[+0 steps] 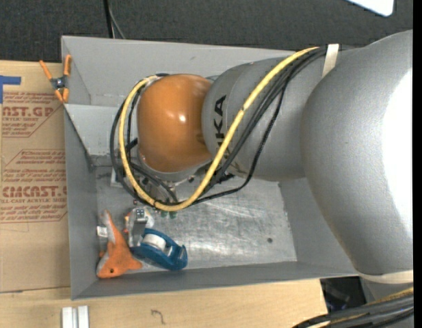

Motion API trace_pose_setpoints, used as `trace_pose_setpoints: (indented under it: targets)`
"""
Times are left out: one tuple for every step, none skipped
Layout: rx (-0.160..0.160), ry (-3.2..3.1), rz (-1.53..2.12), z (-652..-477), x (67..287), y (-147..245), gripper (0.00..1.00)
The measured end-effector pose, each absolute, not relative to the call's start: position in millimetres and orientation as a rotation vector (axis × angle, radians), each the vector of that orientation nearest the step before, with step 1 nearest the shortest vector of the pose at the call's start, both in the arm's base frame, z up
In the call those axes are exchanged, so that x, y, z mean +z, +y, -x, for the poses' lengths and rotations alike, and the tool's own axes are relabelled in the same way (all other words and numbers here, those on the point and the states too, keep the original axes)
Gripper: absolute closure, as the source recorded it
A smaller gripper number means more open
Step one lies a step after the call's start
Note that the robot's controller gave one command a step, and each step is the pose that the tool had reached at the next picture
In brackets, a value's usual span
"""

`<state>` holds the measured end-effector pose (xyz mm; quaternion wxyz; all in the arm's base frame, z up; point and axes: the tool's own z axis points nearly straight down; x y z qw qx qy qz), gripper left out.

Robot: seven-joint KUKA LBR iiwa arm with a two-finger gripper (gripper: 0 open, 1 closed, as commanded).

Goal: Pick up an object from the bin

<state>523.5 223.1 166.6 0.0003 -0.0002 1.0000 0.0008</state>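
Camera view: the arm (320, 121) reached in from the right, with its orange cover (171, 121) and looped yellow and black cables (128, 162) hanging over the left half of the grey bin (197, 50). The gripper (150, 198) sat under the cover, mostly hidden, so open or closed: cannot tell. Nothing seen held.

Likely pick candidates lay in the near-left corner, just below the gripper and apart from it. These were a blue tape dispenser (159, 251), an orange plastic piece (115, 257) touching its left end, and a small silvery piece (101, 231) just beside the orange one. A pale bit at the dispenser's top edge was too small to name. The rest of the floor looked bare.

Risks, as a judgement:
- The cluster was tight against the left wall (81, 183) and the near wall, so a descent could clip a wall or land across two things at once.
- The dispenser's rounded body could slip out of a pinch.
- The orange piece could get dragged along or shoved deeper into the corner.
- The cables hung low and could snag.
- The cover blocked sight of the contact point, so alignment was unverifiable.
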Motion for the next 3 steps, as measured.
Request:
trace_pose_setpoints:
  targets:
    - [0.004, 3.121, 0.308, -506.8, 76.8, 241.9, 1.00]
    - [0.004, 3.121, 0.308, -506.8, 76.8, 242.0, 1.00]
    - [0.002, 3.131, 0.255, -511.8, 203.9, 239.8, 1.00]
